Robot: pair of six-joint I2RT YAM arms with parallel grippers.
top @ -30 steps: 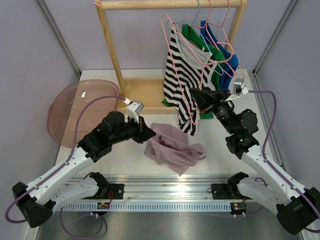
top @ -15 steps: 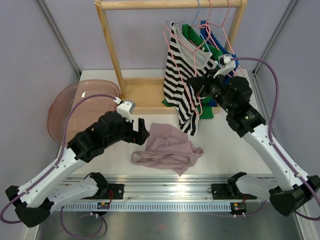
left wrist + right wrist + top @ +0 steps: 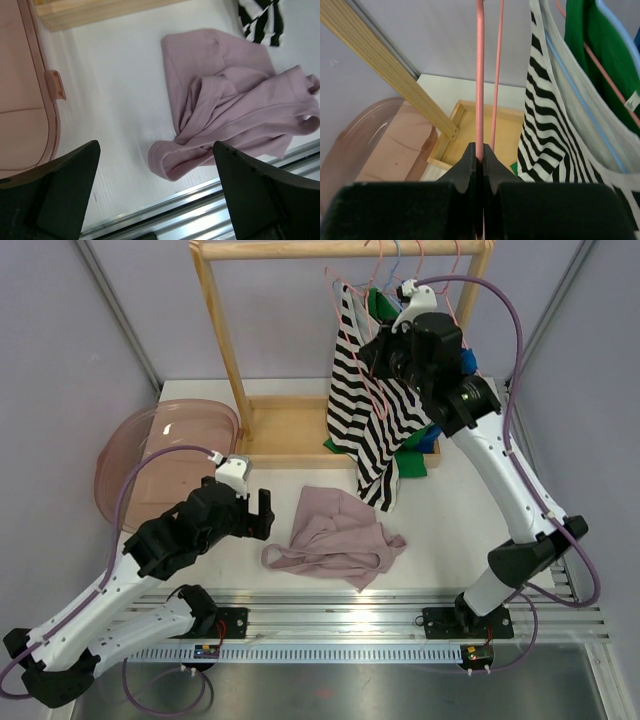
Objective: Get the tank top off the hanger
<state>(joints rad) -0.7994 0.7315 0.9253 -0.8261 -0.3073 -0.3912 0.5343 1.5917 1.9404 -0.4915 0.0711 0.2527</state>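
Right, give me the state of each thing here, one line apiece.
Left gripper, open, holding nothing.
Right gripper, shut on hanger.
Pink top, off the hanger, crumpled on table.
Striped top, hanging on rack.
Green top, hanging on rack.

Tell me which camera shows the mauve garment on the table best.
The top external view: the mauve garment lies whole and unobstructed. The left wrist view shows its folds closer but crops one edge; the right wrist view misses it.
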